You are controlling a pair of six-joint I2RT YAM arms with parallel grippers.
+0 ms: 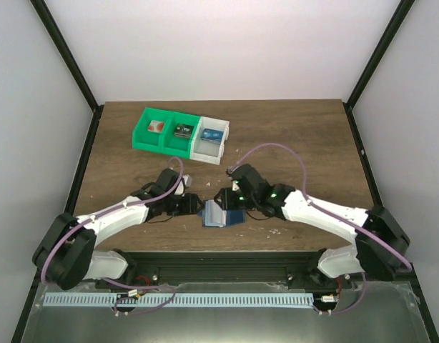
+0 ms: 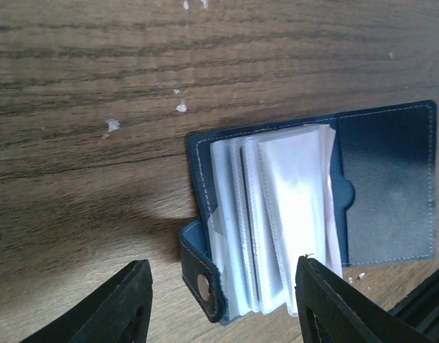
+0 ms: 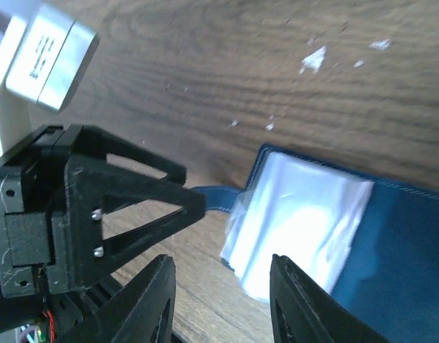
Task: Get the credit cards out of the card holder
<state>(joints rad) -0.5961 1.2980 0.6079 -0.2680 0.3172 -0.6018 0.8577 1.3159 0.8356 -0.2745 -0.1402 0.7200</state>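
The blue card holder [image 1: 221, 215] lies open on the table between my two grippers. In the left wrist view its clear pockets [image 2: 277, 221] fan up from the dark blue leaf [image 2: 387, 186], and its snap strap [image 2: 203, 286] curls up at the near left. No card shows in the pockets. My left gripper [image 2: 223, 304] is open, its jaws straddling the strap and the pocket stack. My right gripper [image 3: 223, 293] is open just above the pocket edge [image 3: 298, 221]. A red-and-white card [image 1: 155, 127], a dark card [image 1: 182, 130] and a blue card [image 1: 210, 133] lie in the tray.
The green-and-white three-compartment tray [image 1: 149, 145] stands at the back of the table, left of centre. My left gripper's black frame [image 3: 98, 207] is close beside the right gripper. Small white flecks [image 2: 181, 107] dot the wood. Black frame posts flank the table.
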